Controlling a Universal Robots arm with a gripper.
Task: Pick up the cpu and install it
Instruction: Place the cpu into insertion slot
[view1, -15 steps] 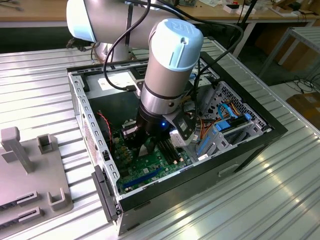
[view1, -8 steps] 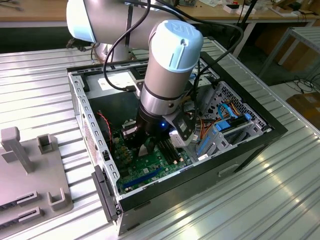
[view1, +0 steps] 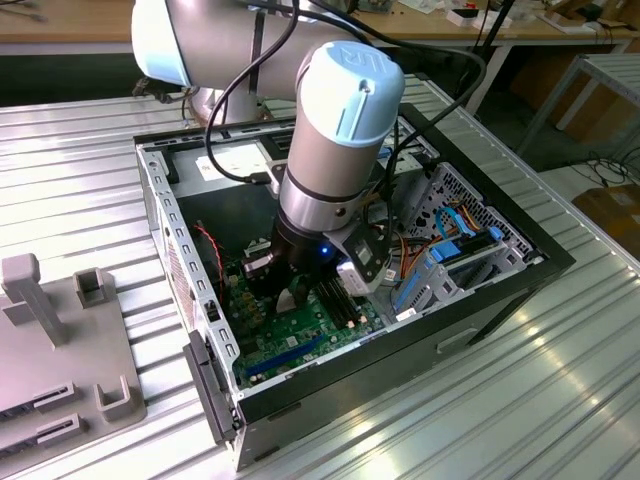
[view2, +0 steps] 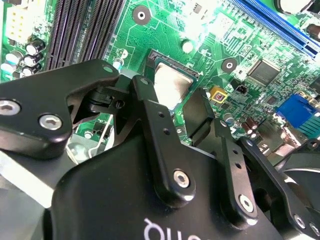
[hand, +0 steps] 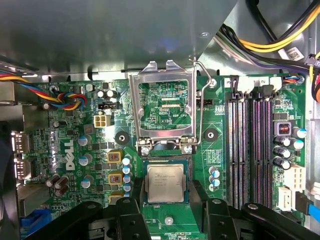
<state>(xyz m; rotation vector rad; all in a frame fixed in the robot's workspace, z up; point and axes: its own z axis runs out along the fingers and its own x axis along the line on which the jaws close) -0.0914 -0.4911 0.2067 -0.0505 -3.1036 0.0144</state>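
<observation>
Straddles the socket (hand: 165, 161) with gripper (hand: 166, 202) part open, clutching nothing; has the cpu (hand: 165, 182) lying flat inside that socket, between the fingers (hand: 131, 216), metal hold-down frame (hand: 134, 107) raised just beyond

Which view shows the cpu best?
The first wrist view: the cpu shows whole, face-on. In the second wrist view the gripper covers part of it. In the exterior view the arm blocks that spot.

Motherboard (hand: 220, 150), green. Cpu (hand: 165, 183), silver-topped, flat in socket (hand: 165, 159) beside raised metal frame (hand: 135, 107). Gripper (hand: 166, 196): black fingers (hand: 131, 212) spread, one each side of cpu. Memory slots (hand: 250, 150); coloured wires (hand: 67, 97).
</observation>
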